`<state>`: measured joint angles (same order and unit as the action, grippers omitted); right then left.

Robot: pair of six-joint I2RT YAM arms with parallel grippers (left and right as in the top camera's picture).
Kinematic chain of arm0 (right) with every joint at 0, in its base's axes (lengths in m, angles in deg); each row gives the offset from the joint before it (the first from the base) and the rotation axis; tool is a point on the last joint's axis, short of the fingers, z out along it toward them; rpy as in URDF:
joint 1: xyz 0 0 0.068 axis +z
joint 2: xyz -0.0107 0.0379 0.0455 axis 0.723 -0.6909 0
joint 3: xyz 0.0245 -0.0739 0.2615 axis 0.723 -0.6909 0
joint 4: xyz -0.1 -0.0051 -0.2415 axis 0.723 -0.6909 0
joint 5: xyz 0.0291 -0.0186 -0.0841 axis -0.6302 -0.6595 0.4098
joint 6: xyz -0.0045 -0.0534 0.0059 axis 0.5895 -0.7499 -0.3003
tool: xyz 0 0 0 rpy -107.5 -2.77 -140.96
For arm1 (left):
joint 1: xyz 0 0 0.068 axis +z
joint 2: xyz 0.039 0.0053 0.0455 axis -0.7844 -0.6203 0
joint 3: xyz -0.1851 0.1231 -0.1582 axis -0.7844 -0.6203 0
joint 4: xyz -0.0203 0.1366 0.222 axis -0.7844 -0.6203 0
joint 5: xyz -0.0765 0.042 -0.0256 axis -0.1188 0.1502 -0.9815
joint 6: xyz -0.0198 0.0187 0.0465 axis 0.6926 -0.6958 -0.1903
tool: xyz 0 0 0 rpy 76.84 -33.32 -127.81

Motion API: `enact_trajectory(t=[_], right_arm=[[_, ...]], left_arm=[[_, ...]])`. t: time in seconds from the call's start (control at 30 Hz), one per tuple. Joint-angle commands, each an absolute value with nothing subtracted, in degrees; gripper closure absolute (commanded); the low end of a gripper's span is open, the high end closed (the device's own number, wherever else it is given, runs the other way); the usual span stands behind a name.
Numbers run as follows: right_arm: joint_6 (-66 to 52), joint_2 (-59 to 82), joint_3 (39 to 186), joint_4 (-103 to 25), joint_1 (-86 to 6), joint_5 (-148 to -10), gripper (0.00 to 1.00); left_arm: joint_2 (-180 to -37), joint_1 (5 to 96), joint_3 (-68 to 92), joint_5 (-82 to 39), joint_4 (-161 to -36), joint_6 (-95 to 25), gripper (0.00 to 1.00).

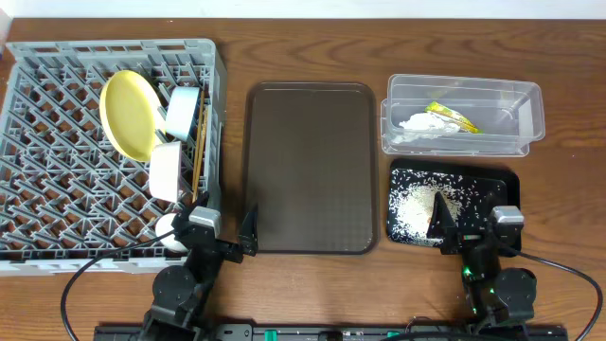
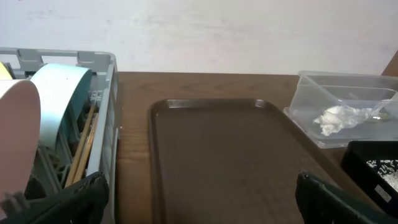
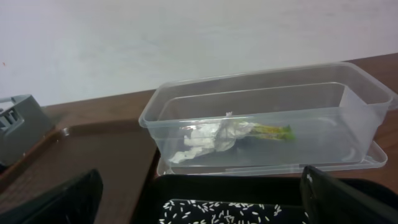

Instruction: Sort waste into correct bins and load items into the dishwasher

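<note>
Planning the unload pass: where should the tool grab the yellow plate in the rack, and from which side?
Probably the rim on its left, coming from above. The yellow plate leans on edge in the grey rack, face tilted up, so that rim stands free; its right edge sits close to the pale blue bowl, leaving little room there.

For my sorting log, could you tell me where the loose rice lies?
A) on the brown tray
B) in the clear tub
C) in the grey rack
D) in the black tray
D: the rice lies heaped in the black tray, while the clear tub holds only the tissue and wrapper.
</note>
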<state>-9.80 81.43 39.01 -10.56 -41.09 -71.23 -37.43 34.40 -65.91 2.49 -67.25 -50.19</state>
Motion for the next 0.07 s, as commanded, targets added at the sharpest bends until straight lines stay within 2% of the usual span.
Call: enact_trajectory(t=[0.0,0.03], right_arm=[[-10.6,81.7,38.8,-10.6,-41.3,-71.0,0.01],[-10.6,81.7,38.8,-10.6,-41.3,-71.0,0.01]], left_arm=[[-37.0,34.5,-67.5,2.3,-68.0,-49.7,0.04],[-37.0,34.5,-67.5,2.3,-68.0,-49.7,0.04]])
